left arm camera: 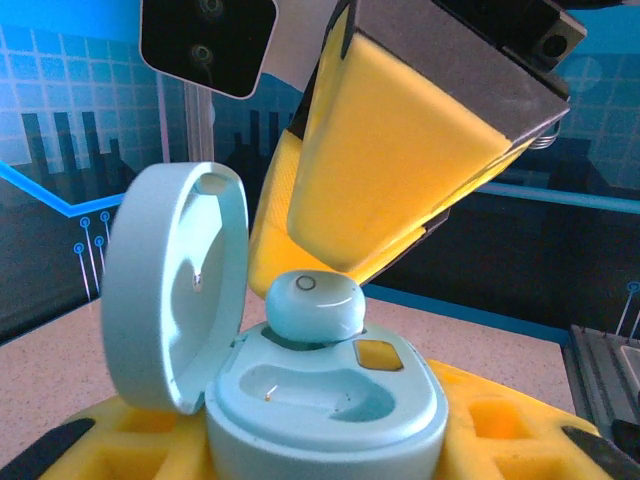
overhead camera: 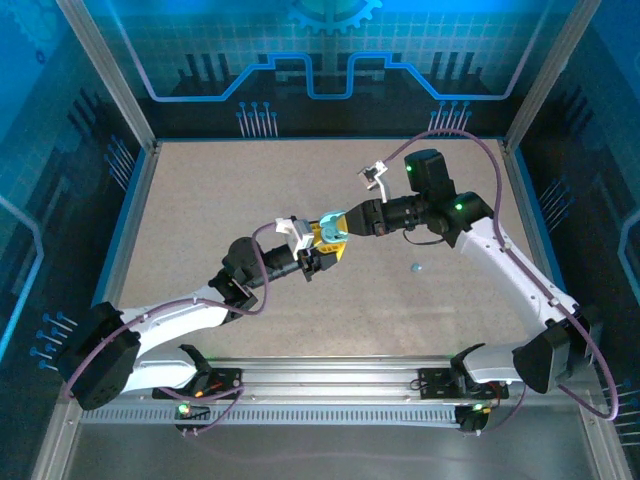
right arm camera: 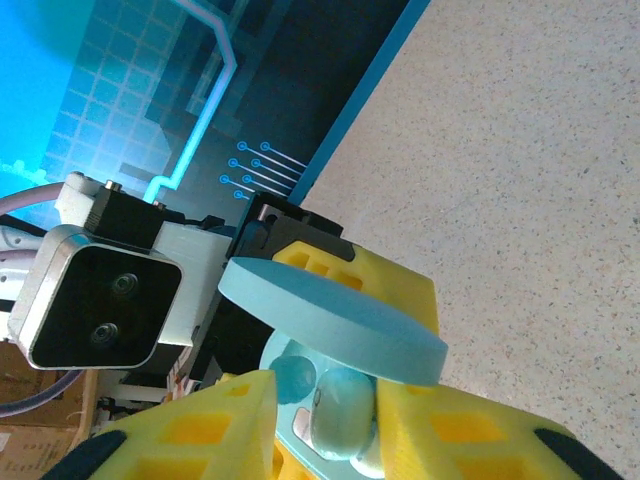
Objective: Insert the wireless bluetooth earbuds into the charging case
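Observation:
My left gripper (overhead camera: pixel 322 247) is shut on the pale teal charging case (left arm camera: pixel 330 405), held above the table with its lid (left arm camera: pixel 175 285) swung open to the left. One pale blue earbud (left arm camera: pixel 313 305) sits in the far socket, standing proud of it; the near socket is empty. My right gripper (right arm camera: pixel 325 420) straddles that earbud (right arm camera: pixel 340 412) from above. Its right finger (right arm camera: pixel 480 430) is against the bud and its left finger (right arm camera: pixel 190 435) stands a little off it. A second pale blue earbud (overhead camera: pixel 417 268) lies loose on the table.
The speckled tabletop (overhead camera: pixel 220 200) is bounded by aluminium frame posts (overhead camera: pixel 105 60) and blue printed walls. The right arm's yellow fingers (left arm camera: pixel 400 170) hang close over the case in the left wrist view.

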Controlling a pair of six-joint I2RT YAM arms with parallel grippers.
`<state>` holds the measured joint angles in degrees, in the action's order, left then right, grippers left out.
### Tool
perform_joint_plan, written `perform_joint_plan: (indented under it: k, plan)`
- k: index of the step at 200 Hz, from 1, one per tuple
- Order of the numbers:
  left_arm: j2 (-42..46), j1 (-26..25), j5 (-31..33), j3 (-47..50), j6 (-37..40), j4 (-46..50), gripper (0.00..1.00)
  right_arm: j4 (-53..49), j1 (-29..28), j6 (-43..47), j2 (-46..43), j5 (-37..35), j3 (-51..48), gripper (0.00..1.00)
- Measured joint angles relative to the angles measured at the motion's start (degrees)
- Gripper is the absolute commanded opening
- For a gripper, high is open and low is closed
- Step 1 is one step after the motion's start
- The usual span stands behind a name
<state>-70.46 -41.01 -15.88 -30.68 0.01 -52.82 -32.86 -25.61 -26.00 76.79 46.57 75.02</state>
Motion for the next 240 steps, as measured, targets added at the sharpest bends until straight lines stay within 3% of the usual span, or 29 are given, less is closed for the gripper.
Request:
perform_joint_plan:
  k: [53,93,208,240]
  plan:
    - [0.0,-0.11,-0.04,0.0,0.02,-0.46,0.36,-3.37,0.0,0.72,-0.07,-4.0,1.44,0.4]
    - [0.0,-0.31,-0.07,0.0,0.0,-1.07,0.36,-4.94,0.0,1.92,-0.07,-3.91,1.9,0.24]
    - [0.0,-0.42,-0.26,0.0,0.0,-1.92,0.36,-6.58,0.04,2.91,-0.46,-4.2,3.04,0.41]
    - [0.0,-0.42,-0.24,0.0,0.0,-1.97,0.36,-6.56,0.04,2.93,-1.84,-4.15,3.1,0.39]
